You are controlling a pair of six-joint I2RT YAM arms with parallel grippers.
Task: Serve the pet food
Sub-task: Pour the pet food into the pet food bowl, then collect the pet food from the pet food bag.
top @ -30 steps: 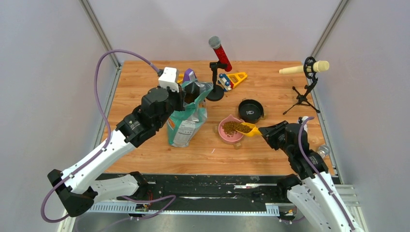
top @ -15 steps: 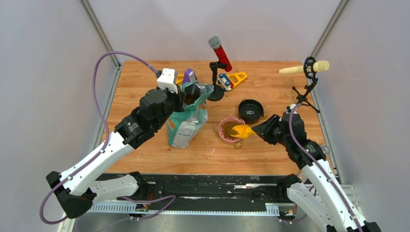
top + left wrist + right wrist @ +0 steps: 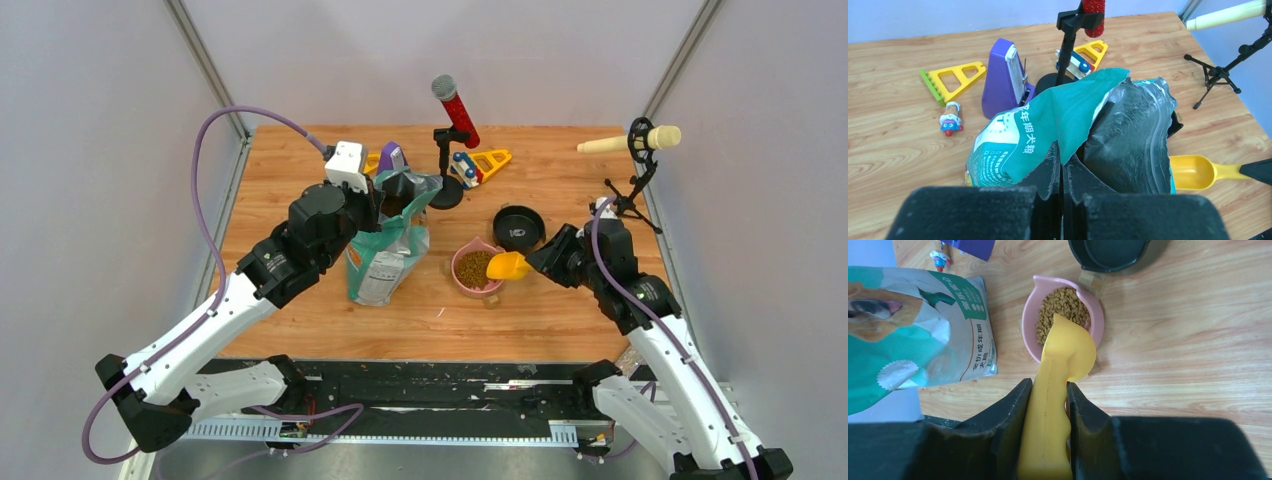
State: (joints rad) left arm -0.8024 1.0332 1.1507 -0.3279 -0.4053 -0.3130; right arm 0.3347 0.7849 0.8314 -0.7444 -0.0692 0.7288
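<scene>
Pet food (image 3: 1063, 307): loose, light, spill-prone; heaped in pink bowl (image 3: 1027, 325), upper centre. Handle only by yellow scoop (image 3: 1068, 350), handle pinched in right jaws. Teal bag (image 3: 1048, 120) rim clamped in left jaws.

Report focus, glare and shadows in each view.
Top external: evenly lit and sharp, with no harsh shadows. Left wrist: the left tool is a dark blur up close, and the pet food bag shows a dull sheen on its lining. Right wrist: the right tool and the near end of the yellow scoop are soft, while the kibble in the pink bowl is crisp.
</scene>
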